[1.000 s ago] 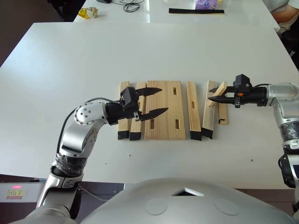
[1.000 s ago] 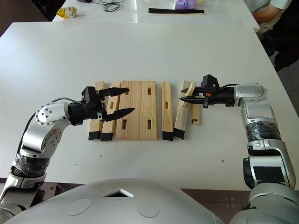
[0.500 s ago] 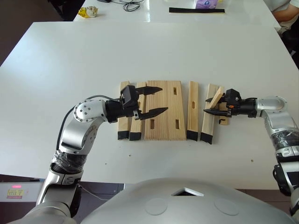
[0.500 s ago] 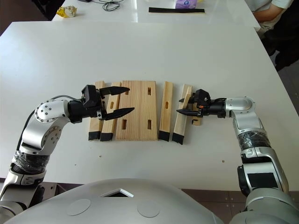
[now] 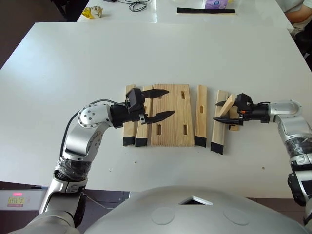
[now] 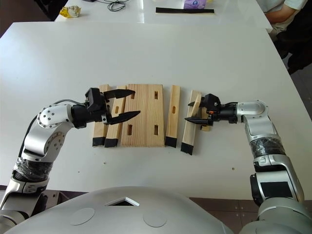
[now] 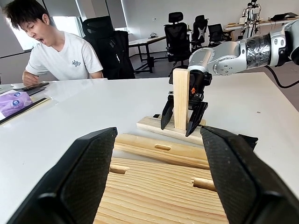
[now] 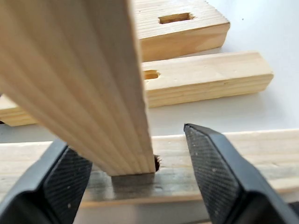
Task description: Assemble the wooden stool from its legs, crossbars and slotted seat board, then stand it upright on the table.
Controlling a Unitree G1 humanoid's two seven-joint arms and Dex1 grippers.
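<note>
The slotted seat board [image 5: 170, 114] lies flat mid-table, with two legs [image 5: 129, 114] side by side on its left. My left gripper [image 5: 170, 102] hovers open over the board's left part, holding nothing. Right of the board lie a leg [image 5: 200, 115] and another leg [image 5: 218, 131]. A short crossbar [image 7: 181, 98] stands upright with its lower end on that second leg. My right gripper [image 5: 216, 112] straddles the crossbar [image 8: 79, 84], open, and a gap shows between the wood and one finger [image 8: 210, 163]. Another short piece [image 5: 235, 127] lies under that gripper.
The white table [image 5: 73, 63] has wide bare room all round the parts. On a second table behind it are a yellow object [image 5: 91, 12], a black strip [image 5: 204, 10] and some cables.
My right gripper came in toward the board with the crossbar, and its fingers spread slightly. The leg beneath it slid toward the near edge. The left arm stayed put.
</note>
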